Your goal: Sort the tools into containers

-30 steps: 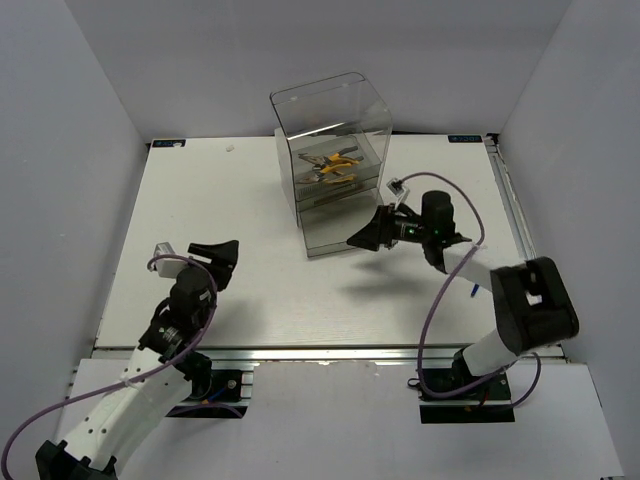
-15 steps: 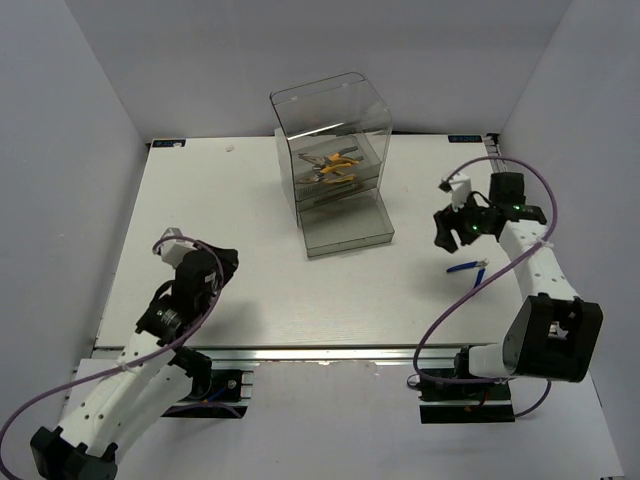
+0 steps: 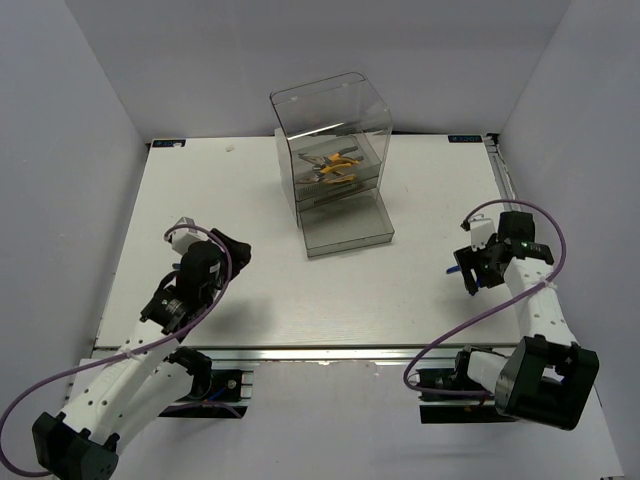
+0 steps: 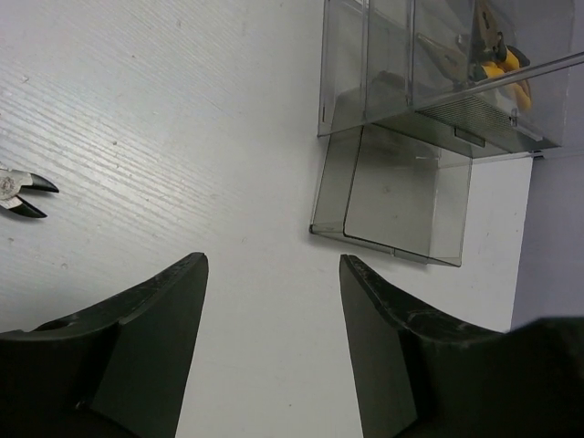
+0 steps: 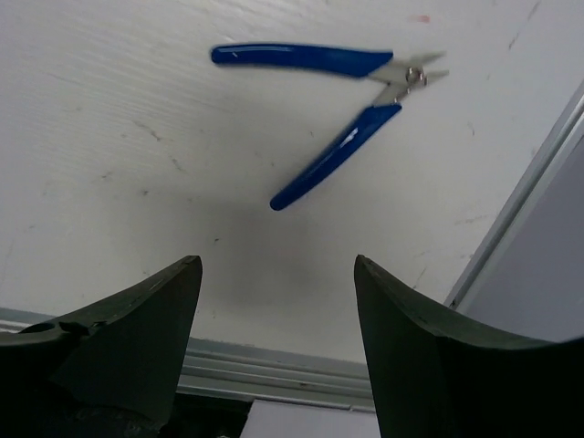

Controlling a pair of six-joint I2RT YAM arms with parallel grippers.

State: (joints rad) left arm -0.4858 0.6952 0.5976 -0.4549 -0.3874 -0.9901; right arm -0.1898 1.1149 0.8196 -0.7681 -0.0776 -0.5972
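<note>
The right gripper (image 5: 275, 261) has its two dark fingers spread wide apart and holds nothing. It hangs low over the table, well to the right of the clear smoky plastic cabinet with the rounded transparent top (image 3: 330, 115) and nearer the arm bases than the cabinet is. The left gripper (image 4: 271, 260) is also spread wide and empty. It sits well to the left of the cabinet, on the near side, and points toward the cabinet.

The flat white table (image 3: 300, 290) carries everything, with pale walls on three sides. The cabinet stands toward the far middle of the table. It is a stack of shallow see-through drawers under a tall hollow top.

The lowest drawer (image 3: 350, 228) is pulled out from the front of the cabinet toward the arms. Nothing can be made out inside it. A higher drawer, pushed in, holds several yellow-handled pliers (image 3: 335, 165) lying in a loose pile.

A pair of blue-handled cutters (image 5: 370, 63) lies flat on the table far to the right of the cabinet, just ahead of the right gripper's fingertips and not touching them. Its handles are splayed open in a V, and its small silver jaws point toward the table's right edge.

A small silver tool with dark tips (image 4: 18, 190) lies on the table left of the cabinet, only partly visible at the edge of the left wrist view.
</note>
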